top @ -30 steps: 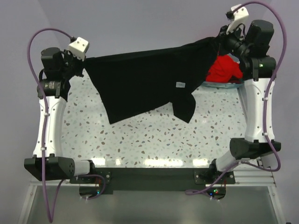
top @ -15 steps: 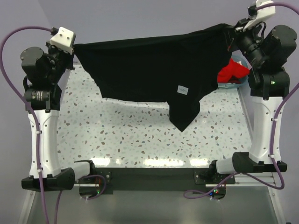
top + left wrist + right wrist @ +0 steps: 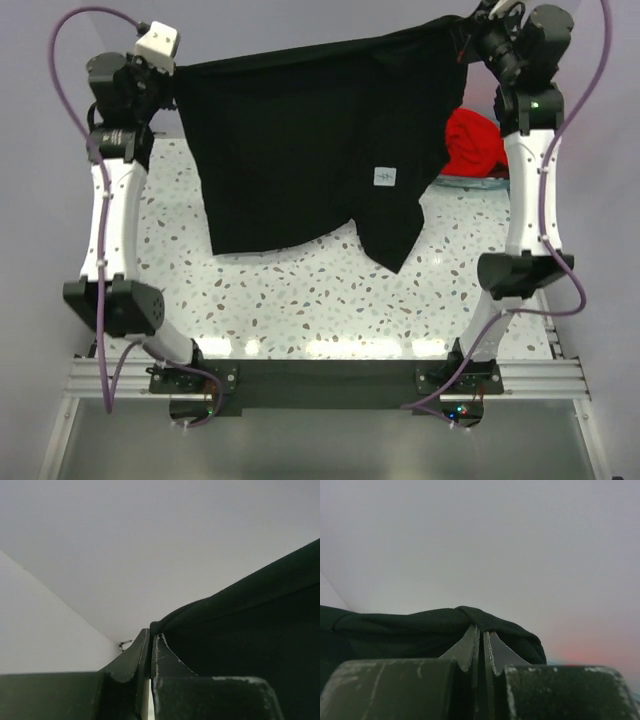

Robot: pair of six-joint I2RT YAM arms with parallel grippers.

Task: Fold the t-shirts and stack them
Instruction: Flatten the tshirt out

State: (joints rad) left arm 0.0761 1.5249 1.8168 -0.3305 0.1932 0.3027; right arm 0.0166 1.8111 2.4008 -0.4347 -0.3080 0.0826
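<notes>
Speckled tabletop [image 3: 300, 290] below; black t-shirt [image 3: 300, 150] hangs mid-frame, stretched between left end effector [image 3: 176, 78] and right end effector [image 3: 468, 28], both clamped on its upper corners. Red t-shirt [image 3: 475, 145] bunched upper right. We should lower evenly, bottom edge first, cloth taut.

Top view: bright, even, diffuse light, sharp focus. Glare patches along near edge of table [image 3: 280, 300]. Black t-shirt [image 3: 300, 150] reads flat, folds barely visible. Wrist views dimmer; left gripper [image 3: 151, 639] & right gripper [image 3: 482, 630] dark, soft-focus. Pink blur low right in right wrist view.
</notes>
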